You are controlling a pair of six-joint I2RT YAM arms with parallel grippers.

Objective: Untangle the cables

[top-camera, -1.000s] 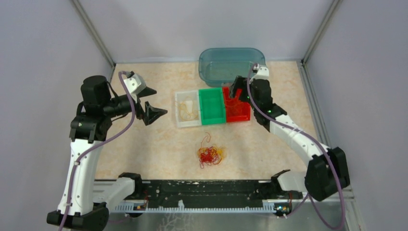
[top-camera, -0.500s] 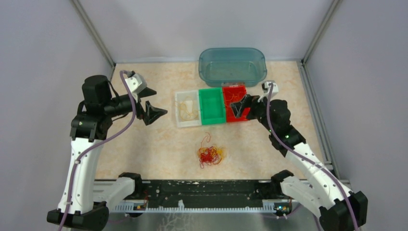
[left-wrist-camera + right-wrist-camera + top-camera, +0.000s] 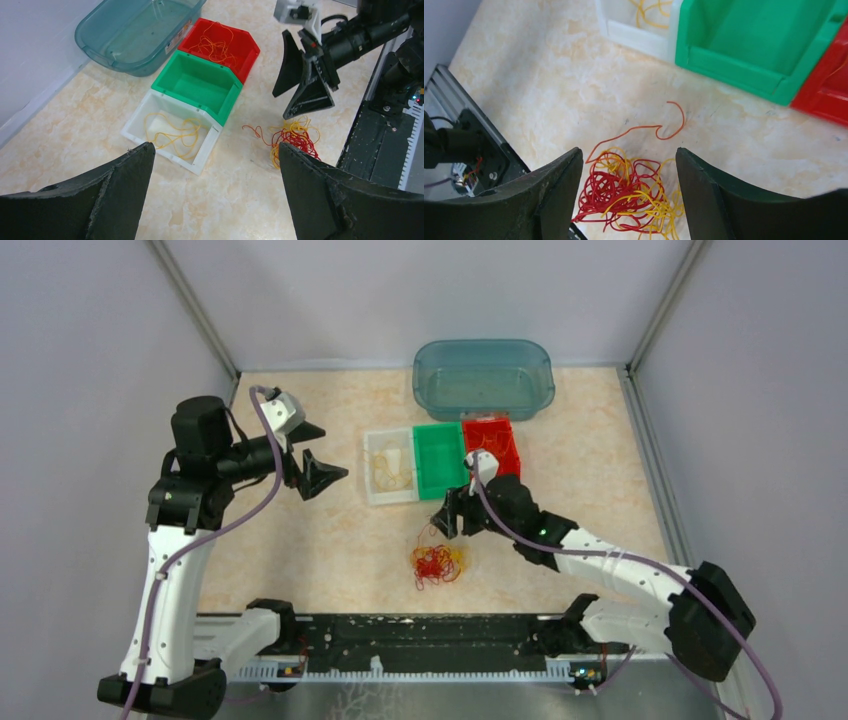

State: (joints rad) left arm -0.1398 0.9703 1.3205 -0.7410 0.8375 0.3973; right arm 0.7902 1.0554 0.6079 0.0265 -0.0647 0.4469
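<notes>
Currently, the cables (image 3: 437, 563) lie as one tangled clump of red, orange and yellow wire on the counter (image 3: 300, 540), near its middle and on the near side of three small bins. One orange strand trails out of the clump toward the green bin (image 3: 440, 462). The right tool (image 3: 452, 514) hovers above the far edge of the clump, jaws spread wide, gripping nothing. The left tool (image 3: 322, 452) hangs over the left part of the counter, well apart from the clump, jaws likewise spread and empty. The white bin (image 3: 390, 497) holds loose yellow strands. The red bin (image 3: 510, 445) holds orange strands. A teal tub (image 3: 535, 380) stands at the far edge.
</notes>
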